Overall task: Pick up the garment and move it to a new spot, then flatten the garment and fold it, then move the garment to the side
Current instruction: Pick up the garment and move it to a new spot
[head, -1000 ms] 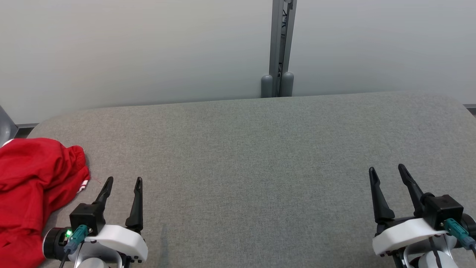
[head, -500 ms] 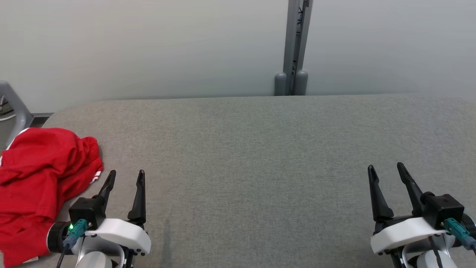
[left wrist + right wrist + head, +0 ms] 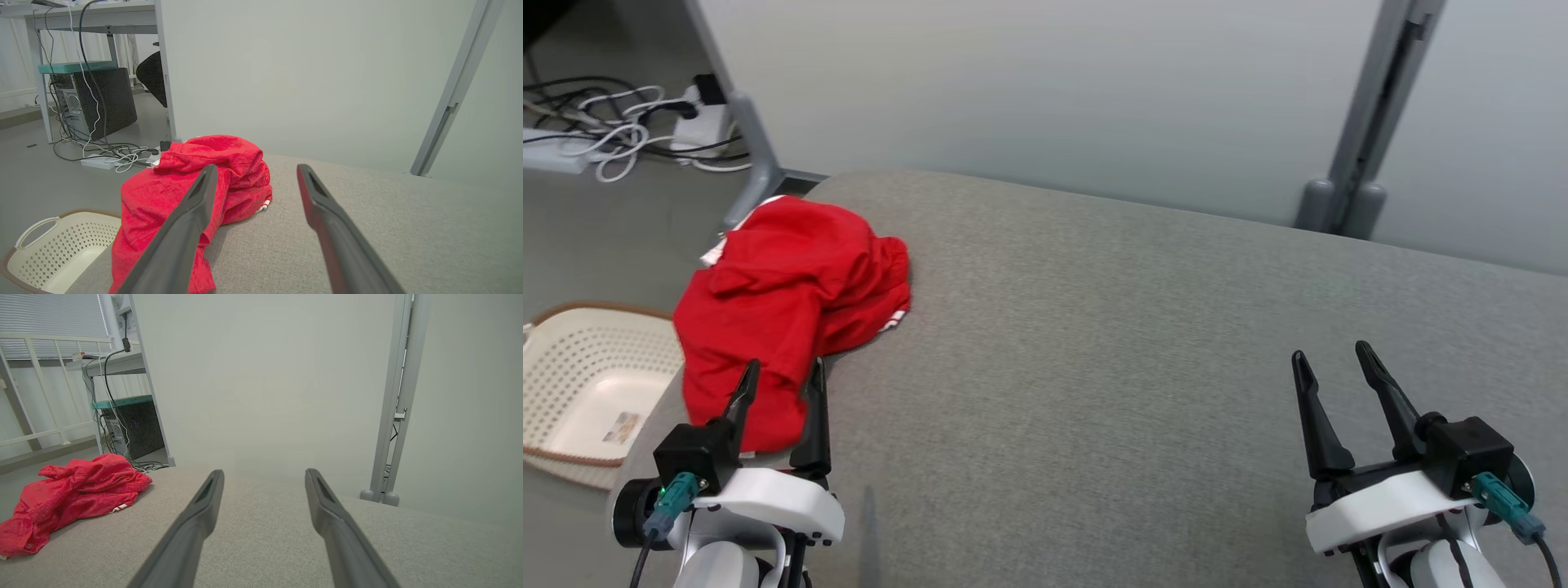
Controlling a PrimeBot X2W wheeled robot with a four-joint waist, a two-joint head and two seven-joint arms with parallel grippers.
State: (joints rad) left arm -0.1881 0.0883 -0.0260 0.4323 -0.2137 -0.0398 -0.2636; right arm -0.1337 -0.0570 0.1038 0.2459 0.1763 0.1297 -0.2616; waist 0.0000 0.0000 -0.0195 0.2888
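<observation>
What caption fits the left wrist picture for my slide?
Left gripper, jaws open, faces a crumpled red garment on the grey surface, basket nearby.

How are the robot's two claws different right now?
The dark-fingered left gripper points at the crumpled red garment; the right gripper points over bare grey fabric surface. The left gripper sits near the cream perforated basket; the right gripper far from it. Both are open and empty.

Office; desk (image 3: 122, 29), computer tower (image 3: 106, 102), cables (image 3: 122, 157)
</observation>
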